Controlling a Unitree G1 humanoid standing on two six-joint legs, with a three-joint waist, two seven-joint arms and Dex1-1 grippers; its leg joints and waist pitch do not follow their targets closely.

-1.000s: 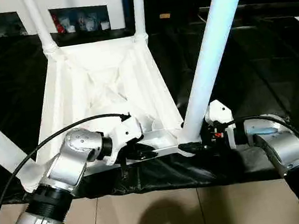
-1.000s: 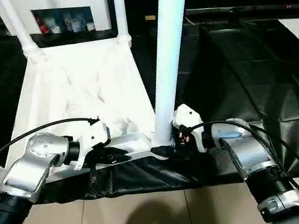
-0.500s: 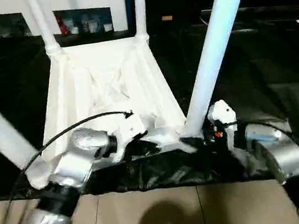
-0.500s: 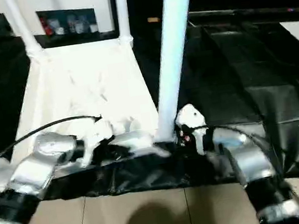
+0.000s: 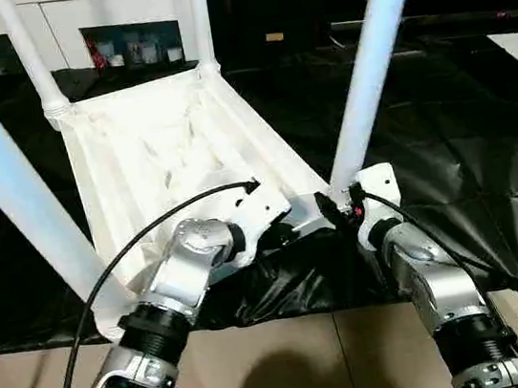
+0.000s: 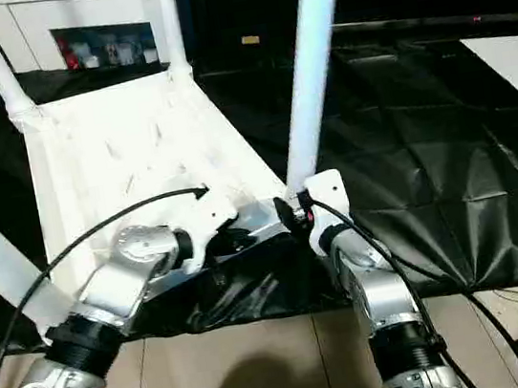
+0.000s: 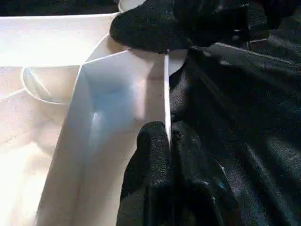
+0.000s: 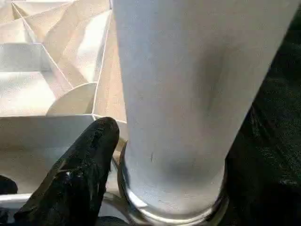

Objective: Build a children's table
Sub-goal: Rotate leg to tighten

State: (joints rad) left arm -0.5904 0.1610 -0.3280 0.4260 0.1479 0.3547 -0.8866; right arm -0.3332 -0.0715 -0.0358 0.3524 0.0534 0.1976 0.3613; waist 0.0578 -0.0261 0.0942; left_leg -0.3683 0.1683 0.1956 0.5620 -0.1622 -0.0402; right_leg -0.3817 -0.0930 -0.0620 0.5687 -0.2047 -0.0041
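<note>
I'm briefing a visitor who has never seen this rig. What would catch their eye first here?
The upside-down white plastic table top with its ribbed underside, lying on the black sheet, with long white tube legs rising from its corners. At its near edge, the left gripper pinches the thin rim, while the right gripper straddles the base of the near right leg.

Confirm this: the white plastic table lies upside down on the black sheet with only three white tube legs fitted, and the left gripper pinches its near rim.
Not quite: four white tube legs stand in the corner sockets of the white plastic table, as the left eye view shows. The rest holds: it lies upside down on the black sheet, and the left gripper pinches its near rim.
</note>
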